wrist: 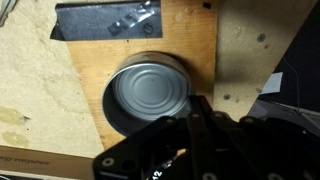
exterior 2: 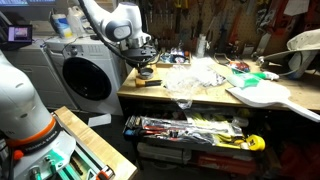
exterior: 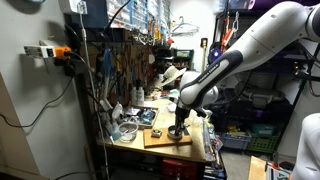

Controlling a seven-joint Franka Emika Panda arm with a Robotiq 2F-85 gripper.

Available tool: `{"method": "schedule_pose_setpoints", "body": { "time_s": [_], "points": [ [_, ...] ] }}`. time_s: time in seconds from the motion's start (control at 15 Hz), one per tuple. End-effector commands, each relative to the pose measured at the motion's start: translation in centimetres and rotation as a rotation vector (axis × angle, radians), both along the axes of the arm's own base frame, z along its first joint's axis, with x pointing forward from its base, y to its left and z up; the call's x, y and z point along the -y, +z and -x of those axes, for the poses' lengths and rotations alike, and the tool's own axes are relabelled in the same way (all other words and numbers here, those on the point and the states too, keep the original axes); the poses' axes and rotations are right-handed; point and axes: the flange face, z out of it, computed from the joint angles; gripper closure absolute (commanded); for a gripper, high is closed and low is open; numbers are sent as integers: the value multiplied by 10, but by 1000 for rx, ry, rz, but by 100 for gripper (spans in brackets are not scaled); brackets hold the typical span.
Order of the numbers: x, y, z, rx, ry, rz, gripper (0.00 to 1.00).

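Observation:
In the wrist view a silver tin can [wrist: 150,88] stands upright, its open top facing the camera, with its ringed bottom showing inside. It rests on a wooden board [wrist: 232,55]. My gripper [wrist: 195,118] is at the can's lower right rim, its black fingers closed on the can's thin wall. In both exterior views the gripper [exterior: 179,128] [exterior 2: 145,70] points down over the board [exterior: 160,138] at the end of a workbench. The can itself is visible just below the fingers there.
A black flat piece [wrist: 105,22] lies on the board beyond the can. The workbench holds crumpled clear plastic [exterior 2: 195,75] and a white dustpan [exterior 2: 262,93]. A washing machine [exterior 2: 85,75] stands beside it. A tool wall [exterior: 130,60] rises behind the bench.

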Motion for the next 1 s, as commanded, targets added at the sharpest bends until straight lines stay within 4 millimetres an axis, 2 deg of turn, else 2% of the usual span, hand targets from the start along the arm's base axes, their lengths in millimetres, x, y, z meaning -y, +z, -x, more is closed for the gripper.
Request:
{"method": "schedule_pose_setpoints", "body": {
  "time_s": [0.0,0.27,0.4,0.73,0.93],
  "points": [
    [6,-6,-2,-29,6,27,99],
    [18,18,14,24,170,205,99],
    [40,31,24,7,259,283,99],
    [95,73,32,138,477,366,99],
    [110,99,30,233,584,349,99]
  ]
}}
